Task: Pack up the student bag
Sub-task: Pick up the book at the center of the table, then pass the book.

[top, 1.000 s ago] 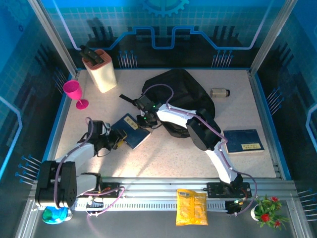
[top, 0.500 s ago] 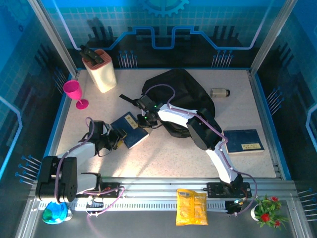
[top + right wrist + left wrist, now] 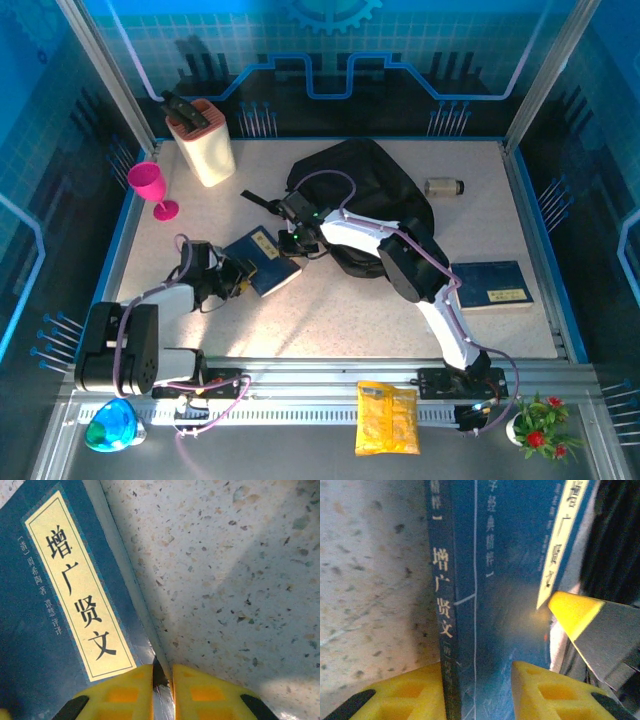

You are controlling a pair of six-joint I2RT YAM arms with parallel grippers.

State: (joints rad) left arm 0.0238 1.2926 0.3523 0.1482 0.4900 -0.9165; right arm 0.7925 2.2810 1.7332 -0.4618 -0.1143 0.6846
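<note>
Both pincers at the book [image 3: 262, 262].
We see the left pincer [image 3: 477, 690] part spread, astride the book's spine; the right pincer [image 3: 162, 685] is almost pressed together, pinching the book's long edge. The bag [image 3: 370, 190] lies just beyond the right pincer.

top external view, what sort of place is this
Probably a robot lab work cell: a speckled table fenced by metal frame posts and blue printed panels, with everyday props like a knife block, pink goblet and black backpack.
</note>
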